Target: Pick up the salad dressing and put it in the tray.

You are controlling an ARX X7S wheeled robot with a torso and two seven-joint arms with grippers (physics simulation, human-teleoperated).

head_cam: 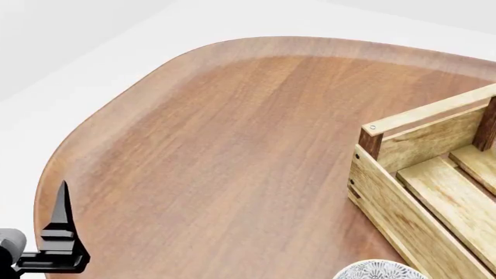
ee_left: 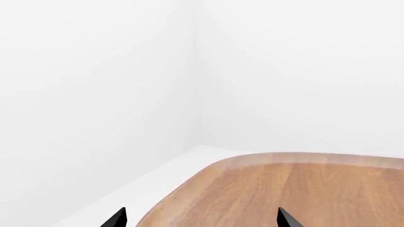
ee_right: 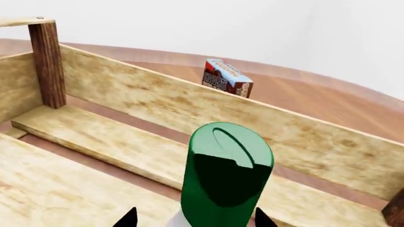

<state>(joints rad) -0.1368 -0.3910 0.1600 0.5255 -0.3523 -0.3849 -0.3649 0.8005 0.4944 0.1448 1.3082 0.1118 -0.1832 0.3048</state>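
In the right wrist view the salad dressing point(ee_right: 226, 172), a bottle with a dark-green cap and a pale body, sticks out between the fingertips of my right gripper point(ee_right: 196, 220). The gripper is shut on it. The bottle hangs over the light-wood slatted floor of the tray point(ee_right: 94, 142), inside its walls. In the head view the tray point(head_cam: 387, 197) stands at the table's right side, and neither the bottle nor the right gripper shows there. My left gripper point(ee_left: 202, 220) is open and empty above the table's left edge, with one black finger point(head_cam: 62, 215) showing in the head view.
A chocolate pudding carton point(ee_right: 227, 78) stands on the table beyond the tray's far wall. The rim of a patterned white-grey bowl point(head_cam: 380, 270) shows by the tray's near corner. The round-cornered wooden table point(head_cam: 217, 145) is bordered by white floor and walls.
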